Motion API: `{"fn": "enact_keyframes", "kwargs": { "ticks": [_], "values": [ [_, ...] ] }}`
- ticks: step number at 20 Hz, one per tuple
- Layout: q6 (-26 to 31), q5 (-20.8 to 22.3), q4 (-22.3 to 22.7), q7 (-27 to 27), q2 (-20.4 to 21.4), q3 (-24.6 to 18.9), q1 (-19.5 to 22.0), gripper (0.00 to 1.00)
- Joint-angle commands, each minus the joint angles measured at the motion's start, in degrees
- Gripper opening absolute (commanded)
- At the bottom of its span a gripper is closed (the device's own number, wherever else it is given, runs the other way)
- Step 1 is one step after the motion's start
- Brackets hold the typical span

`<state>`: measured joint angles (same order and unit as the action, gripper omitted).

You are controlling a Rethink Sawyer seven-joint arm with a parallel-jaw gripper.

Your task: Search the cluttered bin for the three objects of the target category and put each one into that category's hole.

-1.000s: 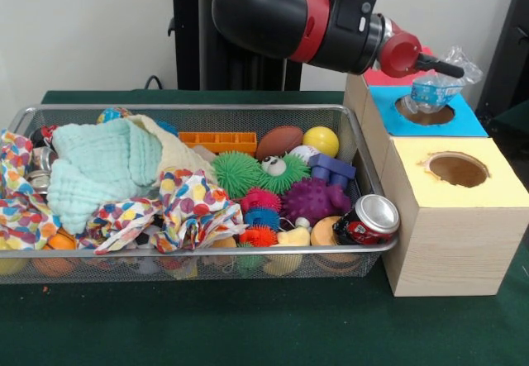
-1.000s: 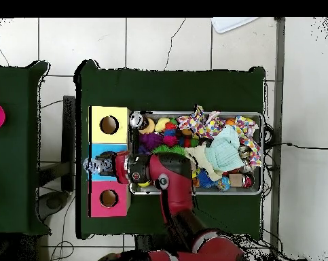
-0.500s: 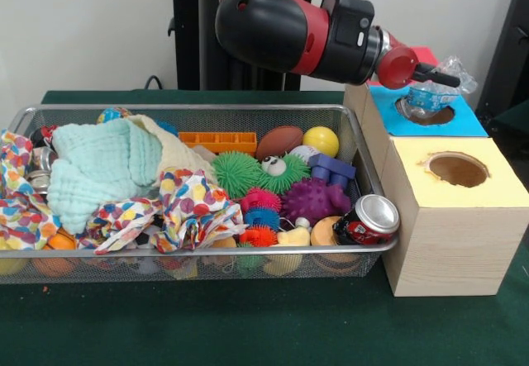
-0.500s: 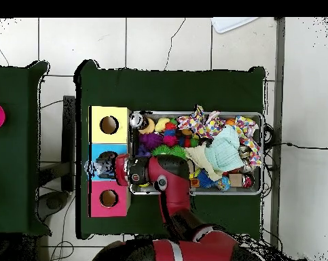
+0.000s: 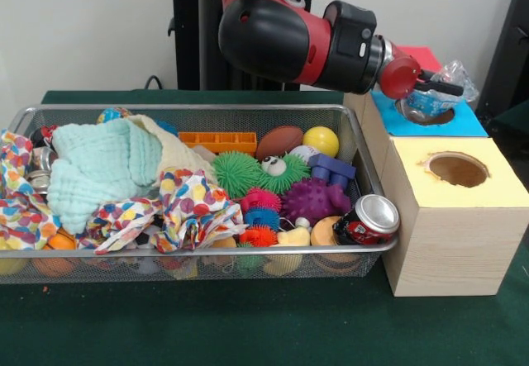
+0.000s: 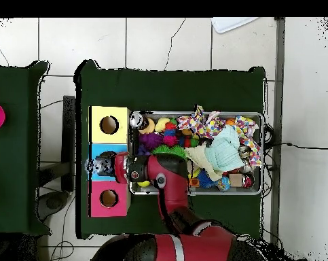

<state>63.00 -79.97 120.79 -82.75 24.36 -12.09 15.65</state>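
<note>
A crumpled clear plastic bottle [image 5: 436, 95] with a blue label hangs just over the round hole [image 5: 426, 119] of the blue-topped box [image 5: 468, 123]. My gripper [image 5: 438, 87] is shut on it, reaching sideways from the red and black arm. In the overhead view the gripper [image 6: 105, 165] and the bottle [image 6: 92, 165] lie over the blue box [image 6: 100, 149]. The wire bin [image 5: 364, 148] holds a soda can [image 5: 368, 220] at its near right corner, spiky balls, a yellow ball [image 5: 321, 141] and bunched cloths [image 5: 103, 168].
A yellow-topped box [image 5: 496, 189] with its own hole stands nearest the camera, and a red-topped box [image 5: 426, 54] stands behind the blue one. In the overhead view the bin [image 6: 263, 153] sits right of the three boxes. Green cloth covers the table.
The gripper has carried the bottle slightly down and in over the blue box's hole. The arm's upper link has shifted. The bin's contents have not moved.
</note>
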Motion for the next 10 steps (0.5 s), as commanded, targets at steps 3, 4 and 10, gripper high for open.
{"fn": "enact_keyframes", "kwargs": {
  "ticks": [3,4,10],
  "values": [
    [-5.1,-5.6,-6.0,12.8,-2.2,-3.7,1.1,1.0],
    [-5.0,-5.6,-6.0,12.5,-2.1,-3.6,1.1,1.0],
    [-5.1,-5.7,-5.9,12.6,-1.9,-3.6,0.8,1.0]
  ]
}}
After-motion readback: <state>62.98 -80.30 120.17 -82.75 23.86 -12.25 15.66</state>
